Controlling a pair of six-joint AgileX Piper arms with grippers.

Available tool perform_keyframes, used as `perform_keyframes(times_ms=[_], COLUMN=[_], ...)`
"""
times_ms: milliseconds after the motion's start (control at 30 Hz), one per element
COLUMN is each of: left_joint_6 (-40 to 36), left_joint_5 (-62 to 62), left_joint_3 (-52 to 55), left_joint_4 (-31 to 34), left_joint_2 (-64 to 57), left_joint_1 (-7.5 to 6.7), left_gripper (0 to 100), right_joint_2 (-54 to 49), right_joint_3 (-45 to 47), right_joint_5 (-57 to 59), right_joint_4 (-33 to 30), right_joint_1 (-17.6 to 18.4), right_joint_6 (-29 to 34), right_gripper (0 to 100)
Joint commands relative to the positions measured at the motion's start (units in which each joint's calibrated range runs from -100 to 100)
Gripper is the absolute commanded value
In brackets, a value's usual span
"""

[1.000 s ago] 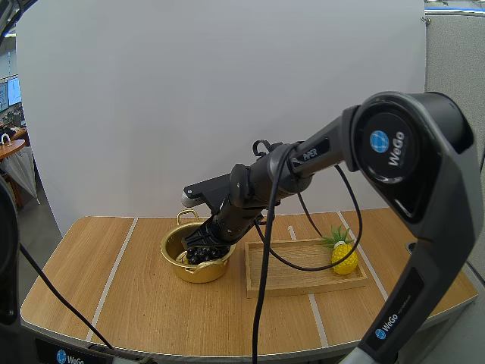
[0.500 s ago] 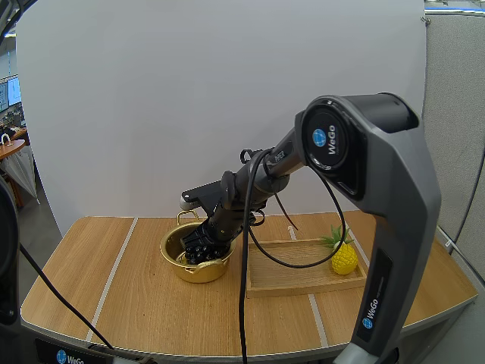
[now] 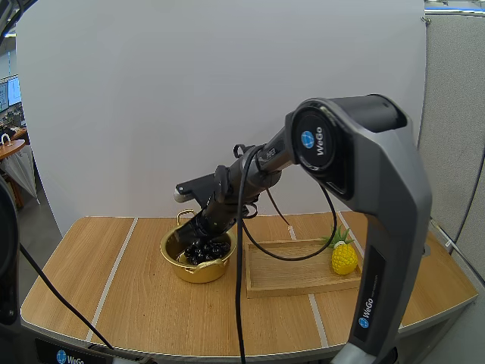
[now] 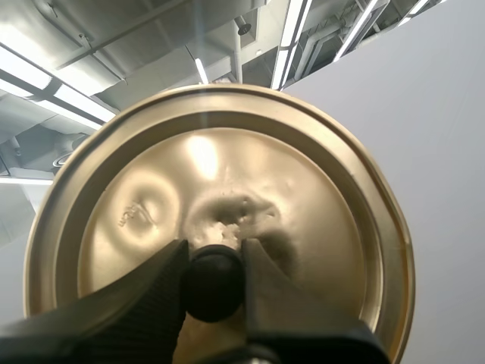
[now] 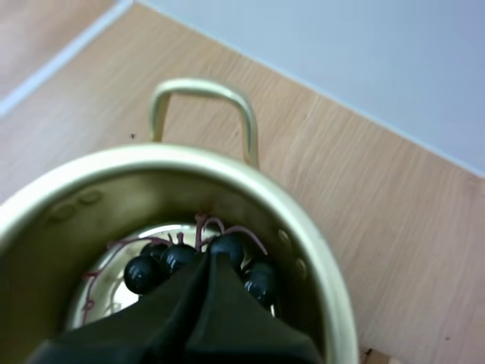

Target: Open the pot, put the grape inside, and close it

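This is a robotics lab set up inside an open office. A wooden table (image 3: pixel 136 303) marked with pale tape lines stands before a plain white screen (image 3: pixel 189 98), with a branded robot arm (image 3: pixel 364 189) mounted at it. Past the screen's edges are computer monitors (image 3: pixel 9 95) and a grey partition wall (image 3: pixel 455 114).

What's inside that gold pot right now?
A bunch of dark grapes lies on the bottom of the open pot. The right gripper, fingers shut, hangs over it and hides part of the bunch and the bottom beneath.
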Motion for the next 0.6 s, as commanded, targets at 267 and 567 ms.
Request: perform_keyframes(times_ms=[267,567], left_joint_6=[-0.44,-0.44], left_joint_5=[-2.68,-2.68], left_joint_3=[-0.52,-0.52], left_joint_4=[0.25,0.25], left_joint_2=[-0.46,-0.46], left_joint_1=[-0.12,-0.12], left_gripper=[0,0], right_joint_2=[-13.15,-18.37], right_joint_3=[1.75,9.50], right_joint_5=[19.30,21.44], right_joint_4=[0.13,-0.13], right_joint_1=[-0.02,-0.02], right_joint_6=[0.58,0.58], right_gripper=[0,0])
